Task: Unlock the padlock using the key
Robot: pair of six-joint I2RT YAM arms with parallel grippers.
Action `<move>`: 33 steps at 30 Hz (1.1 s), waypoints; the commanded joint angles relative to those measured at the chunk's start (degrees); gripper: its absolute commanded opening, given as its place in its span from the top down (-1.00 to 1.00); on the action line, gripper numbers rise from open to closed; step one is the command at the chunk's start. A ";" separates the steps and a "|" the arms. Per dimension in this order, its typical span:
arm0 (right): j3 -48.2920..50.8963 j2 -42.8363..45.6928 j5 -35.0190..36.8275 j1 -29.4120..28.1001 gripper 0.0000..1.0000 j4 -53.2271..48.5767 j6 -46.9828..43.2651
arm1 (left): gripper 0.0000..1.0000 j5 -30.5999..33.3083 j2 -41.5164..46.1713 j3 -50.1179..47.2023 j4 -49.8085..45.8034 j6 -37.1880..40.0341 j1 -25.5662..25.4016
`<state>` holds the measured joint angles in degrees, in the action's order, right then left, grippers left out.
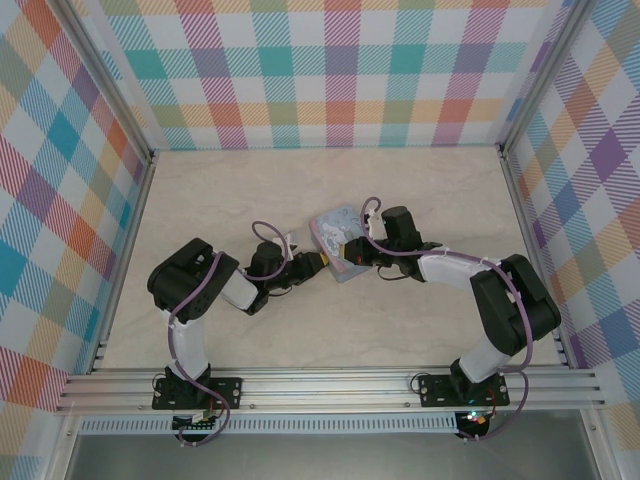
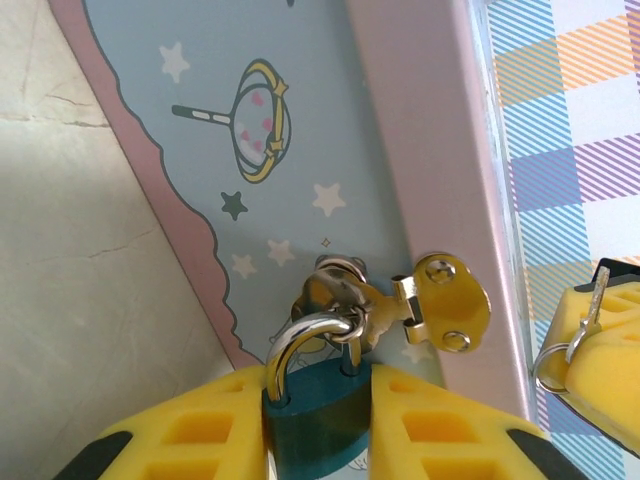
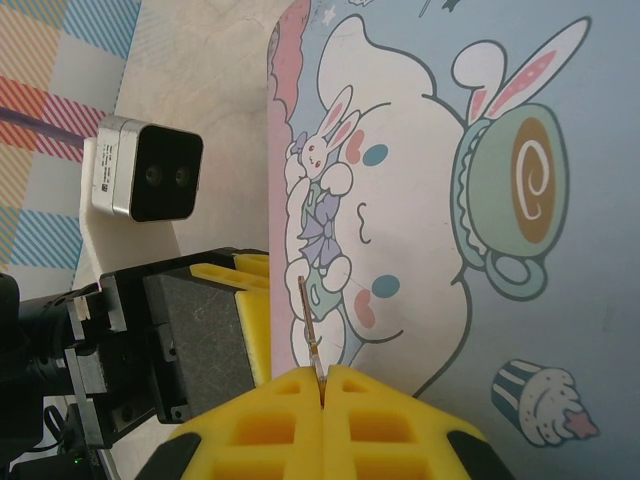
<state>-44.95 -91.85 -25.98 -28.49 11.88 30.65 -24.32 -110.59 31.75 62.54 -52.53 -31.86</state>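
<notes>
Right now the padlock (image 2: 312, 425) sits at 6 o'clock in my left wrist view, its teal body pinched between the yellow pads of the left gripper (image 2: 318, 392), which is closed on its two flanks. I judge it small, rigid and light, with smooth paint that could twist in the pads, so the flat sides are the right place to hold. Its steel shackle (image 2: 300, 340) is threaded through the brass hasp (image 2: 445, 305) at 1 o'clock, which tethers it to the tin (image 2: 300, 120). The key (image 3: 308, 325) is thin and stiff, probably easy to skew; the right gripper (image 3: 323, 385) is clamped tight on its head, blade pointing to 12 o'clock, off at 3 o'clock from the lock. I cannot see the keyhole
</notes>
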 commanded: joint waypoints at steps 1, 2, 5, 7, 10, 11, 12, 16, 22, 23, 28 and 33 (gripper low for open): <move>0.88 -0.87 -0.80 -0.60 0.91 -3.09 -0.73 | 0.59 0.06 -0.64 1.44 3.02 -0.28 -0.93; 0.90 -0.78 -0.82 -0.61 0.91 -3.01 -0.70 | 0.60 0.22 -0.53 1.34 2.98 -0.31 -0.92; 1.35 -0.26 -0.83 -0.42 0.91 -2.05 -0.11 | 0.60 0.57 0.25 0.71 2.92 -0.24 -1.01; 1.29 0.00 -1.00 -0.27 0.91 -2.16 -0.15 | 0.53 0.67 0.95 0.27 2.69 -0.11 -1.01; 1.00 -0.23 -1.18 -0.20 0.91 -2.56 -0.38 | 0.42 0.19 1.42 0.29 2.75 -0.11 -1.01; 0.98 -0.30 -1.18 -0.27 0.91 -2.58 -0.40 | 0.42 0.00 1.43 0.34 3.00 -0.28 -1.01; 0.98 -0.34 -1.18 -0.22 0.91 -2.54 -0.38 | 0.41 -0.24 1.50 0.38 3.64 -0.52 -1.10; 0.90 -0.52 -1.22 -0.22 0.91 -2.39 -0.33 | 0.41 -0.59 2.11 0.43 4.96 -1.43 -1.28; 0.92 -0.52 -1.36 -0.17 0.91 -2.37 -0.42 | 0.35 -0.56 3.30 -1.06 8.99 -4.58 -1.37; 0.91 -0.51 -1.35 -0.18 0.91 -2.38 -0.42 | 0.35 -0.69 3.34 -1.23 9.43 -5.12 -1.37; 0.90 -0.52 -1.42 -0.24 0.91 -2.39 -0.51 | 0.34 -1.70 2.94 -1.08 11.20 -6.88 -1.37; 0.83 -0.40 -1.53 -0.21 0.91 -2.32 -0.42 | 0.35 -1.53 2.77 -1.07 10.93 -6.80 -1.35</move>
<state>-44.95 -91.85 -26.20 -28.47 11.90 30.68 -24.32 -110.04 30.55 68.25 -58.96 -32.42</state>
